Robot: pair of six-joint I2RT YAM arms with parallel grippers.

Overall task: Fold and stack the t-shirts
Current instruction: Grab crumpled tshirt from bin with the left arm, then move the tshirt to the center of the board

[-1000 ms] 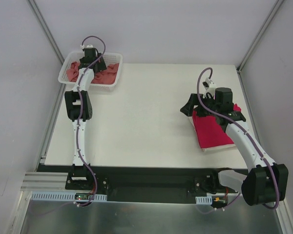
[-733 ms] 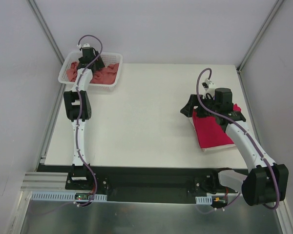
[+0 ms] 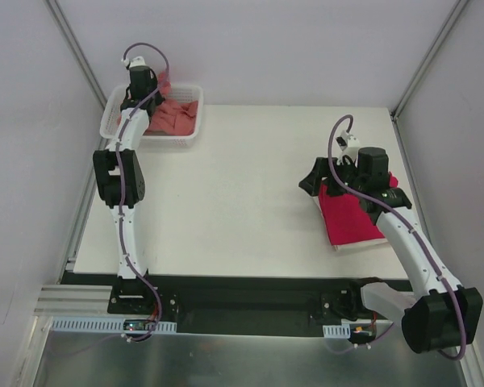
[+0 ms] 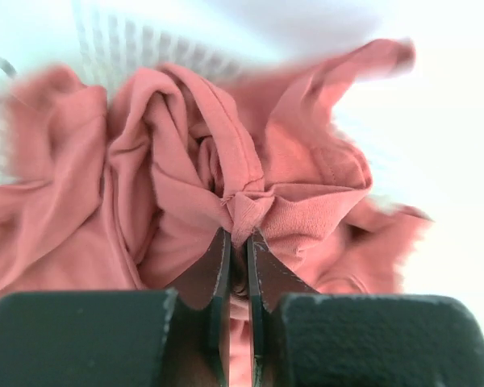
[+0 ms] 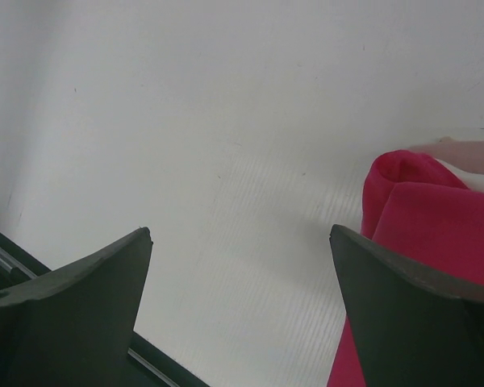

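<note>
A plain matte white counter (image 3: pixel 242 185) stands boxed in by pale grey walls (image 3: pixel 290 48). In its far-left corner, a white plastic mesh basket (image 3: pixel 187 137) holds the crumpled dusty salmon-pink cotton t-shirt (image 4: pixel 177 161). The left fingers (image 4: pixel 214 270) are clenched on a bunched fold of it, and the mesh behind is a blur. On the right lies the folded crimson-magenta t-shirt (image 3: pixel 351 222), its far edge hidden by the arm. The right fingers (image 5: pixel 81 274) hang spread wide over its far-left corner, gripping nothing.

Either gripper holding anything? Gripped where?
Left gripper pinches a bunched fold in the middle of the crumpled salmon-pink t-shirt. Right gripper is open, holding nothing.
</note>
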